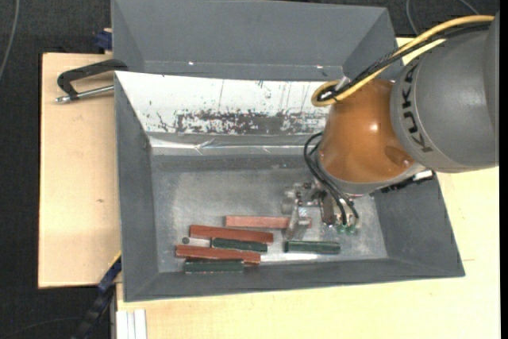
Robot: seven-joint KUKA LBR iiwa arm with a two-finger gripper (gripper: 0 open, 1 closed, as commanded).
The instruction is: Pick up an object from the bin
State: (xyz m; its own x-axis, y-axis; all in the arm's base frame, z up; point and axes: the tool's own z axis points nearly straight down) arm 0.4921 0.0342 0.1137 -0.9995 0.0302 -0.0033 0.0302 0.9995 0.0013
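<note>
Since the gripper [302, 216], whose state I cannot tell, sits low between a red bar [254, 221] and a green bar [312, 248], it may snag both and drop either.

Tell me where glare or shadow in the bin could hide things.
Camera view: a bright glare band runs across the bin's far wall; the floor under the arm's orange cover, around the gripper, looks dimmer; the red-brown and green sticks at the front lie evenly lit.

- A dark green bar [312, 248] is seen lying flat just below the gripper [305, 212].
- Red-brown and green bars [230, 234] are heaped flat beside it, toward the view's left.
</note>
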